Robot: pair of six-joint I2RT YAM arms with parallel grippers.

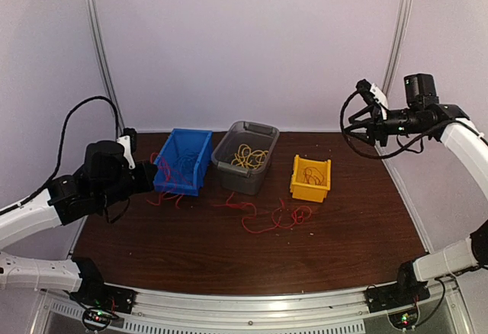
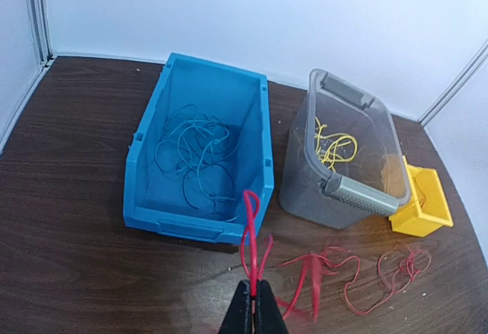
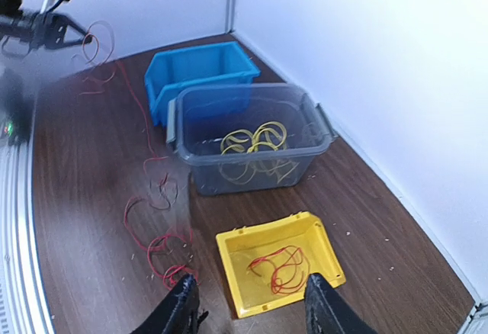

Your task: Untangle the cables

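Observation:
Several cables are sorted by colour. Blue cables (image 2: 200,162) lie in the blue bin (image 2: 145,158). Yellow cables (image 2: 335,145) lie in the grey bin (image 2: 305,189), and one red cable (image 3: 280,267) lies in the yellow bin (image 3: 236,261). More red cables (image 1: 268,216) sprawl tangled on the table in front of the bins. My left gripper (image 2: 255,288) is shut on a red cable loop (image 2: 250,227) just in front of the blue bin. My right gripper (image 3: 252,313) hangs open and empty high above the yellow bin.
The three bins stand in a row across the back half of the brown table (image 1: 191,258). White walls with metal posts (image 1: 103,59) close off the back and sides. Small crumbs dot the table near the yellow bin.

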